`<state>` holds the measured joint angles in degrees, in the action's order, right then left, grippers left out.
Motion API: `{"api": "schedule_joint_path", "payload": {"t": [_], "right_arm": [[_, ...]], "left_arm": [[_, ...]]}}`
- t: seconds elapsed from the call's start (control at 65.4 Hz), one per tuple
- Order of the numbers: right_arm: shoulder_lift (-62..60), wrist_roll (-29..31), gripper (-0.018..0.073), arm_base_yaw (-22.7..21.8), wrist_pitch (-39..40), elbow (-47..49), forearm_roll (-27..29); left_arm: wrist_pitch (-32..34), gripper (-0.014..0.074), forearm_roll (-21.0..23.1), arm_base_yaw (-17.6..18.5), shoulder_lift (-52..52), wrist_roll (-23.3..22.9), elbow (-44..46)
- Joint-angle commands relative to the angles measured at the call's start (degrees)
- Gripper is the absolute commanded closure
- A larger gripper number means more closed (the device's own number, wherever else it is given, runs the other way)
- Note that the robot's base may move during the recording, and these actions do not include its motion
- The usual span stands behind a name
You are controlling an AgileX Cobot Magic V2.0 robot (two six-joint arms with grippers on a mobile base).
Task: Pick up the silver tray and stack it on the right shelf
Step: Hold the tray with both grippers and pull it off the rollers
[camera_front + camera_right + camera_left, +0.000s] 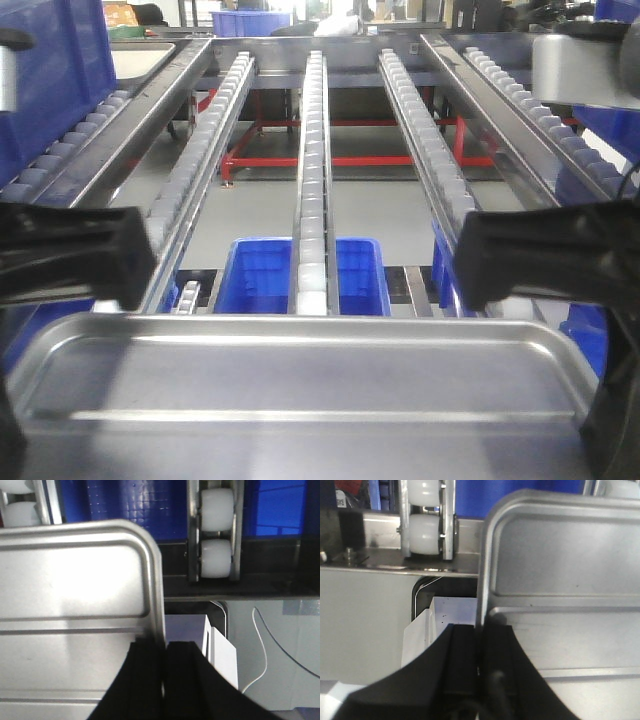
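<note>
Nearest you, the shiny aluminium rectangular tray with rounded corners and raised ribs (300,385) hangs level between the two arms, off any bench, its long side facing the rack. The left fingers (462,660) are clenched on the rim of its left short end, and the right fingers (147,670) are clenched on the rim of its right short end; both wrist views show only a narrow pinch on the thin lip. The tray's far edge sits at the near end of the metal flow-rack shelf with white roller rails (313,150). Whether it clears the flat steel front bar (380,565) you cannot tell. Blue plastic bins (262,275) stand below the rails, with a red tubular frame (300,140) beyond. Hazards, as judged: a low approach would knock the far rim against the bar and lever the tray out of the pinch. Uneven advance of the arms would skew it, and a corner would snag a rail. A tray let go on free rollers may run on.
</note>
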<state>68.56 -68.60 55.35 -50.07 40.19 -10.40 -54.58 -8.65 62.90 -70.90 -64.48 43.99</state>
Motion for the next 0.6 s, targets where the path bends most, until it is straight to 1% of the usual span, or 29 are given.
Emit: {"api": "schedule_joint_path", "payload": {"t": [0.0,0.229,0.352,0.581], "right_arm": [[-1.51,-1.81,0.0510,0.68,-2.78,1.06,-2.87],[-1.51,-2.75,0.0510,0.81,-2.84,1.12,-2.87],[-1.51,-2.75,0.0510,0.81,-2.89,1.12,-3.05],[-1.51,-2.75,0.0510,0.81,-2.89,1.12,-3.10]], "left_arm": [[-3.42,0.0696,-2.04,0.37,2.03,-1.03,-0.20],[-3.81,0.0696,-2.04,0.37,2.31,-0.55,-0.40],[-3.81,0.0696,-3.43,0.37,2.31,-0.55,-0.40],[-3.81,0.0696,-3.51,0.37,2.31,-0.55,-0.40]]}}
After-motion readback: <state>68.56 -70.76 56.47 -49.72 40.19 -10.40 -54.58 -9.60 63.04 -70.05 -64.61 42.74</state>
